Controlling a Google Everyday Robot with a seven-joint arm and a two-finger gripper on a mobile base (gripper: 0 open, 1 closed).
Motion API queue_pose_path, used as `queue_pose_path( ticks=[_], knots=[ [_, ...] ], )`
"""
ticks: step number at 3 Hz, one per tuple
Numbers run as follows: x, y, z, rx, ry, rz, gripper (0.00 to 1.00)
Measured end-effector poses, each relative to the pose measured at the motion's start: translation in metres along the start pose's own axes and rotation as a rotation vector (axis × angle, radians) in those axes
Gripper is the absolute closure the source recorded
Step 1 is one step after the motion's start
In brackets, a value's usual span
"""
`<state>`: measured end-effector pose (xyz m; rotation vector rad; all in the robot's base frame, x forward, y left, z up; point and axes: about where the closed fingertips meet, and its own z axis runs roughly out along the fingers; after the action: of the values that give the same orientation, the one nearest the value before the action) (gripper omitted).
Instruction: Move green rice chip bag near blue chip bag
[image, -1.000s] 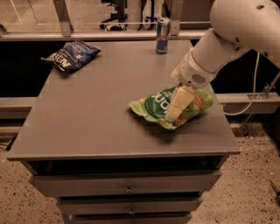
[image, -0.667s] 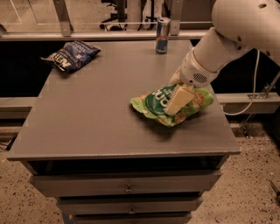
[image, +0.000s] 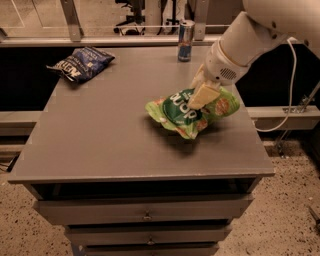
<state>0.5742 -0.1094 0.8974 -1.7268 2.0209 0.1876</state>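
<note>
The green rice chip bag (image: 182, 114), light green with a dark green circle, hangs tilted a little above the right half of the grey table, with a shadow beneath it. My gripper (image: 201, 96), on the white arm coming in from the upper right, is shut on the bag's upper middle; one cream finger (image: 204, 94) lies across its front. The blue chip bag (image: 81, 62), dark navy with white lettering, lies at the table's far left corner, well apart from the green bag.
A slim blue-and-silver drink can (image: 186, 40) stands upright at the table's far edge, behind the gripper. The grey table (image: 110, 135) has drawers below its front edge. A white cable (image: 290, 85) hangs at the right side. A railing runs behind the table.
The gripper has lifted the green bag slightly off the table and shifted it a little left. The blue bag and the can have not moved.
</note>
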Motion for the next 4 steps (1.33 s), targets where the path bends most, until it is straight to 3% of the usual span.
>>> queue_pose_path(
  ticks=[1, 3, 4],
  knots=[
    [-0.021, -0.02, -0.01, 0.036, -0.037, -0.039, 1.0],
    [-0.039, -0.021, -0.001, 0.046, -0.07, -0.056, 1.0],
    [-0.064, -0.051, 0.016, 0.083, -0.113, -0.052, 1.0]
  ],
)
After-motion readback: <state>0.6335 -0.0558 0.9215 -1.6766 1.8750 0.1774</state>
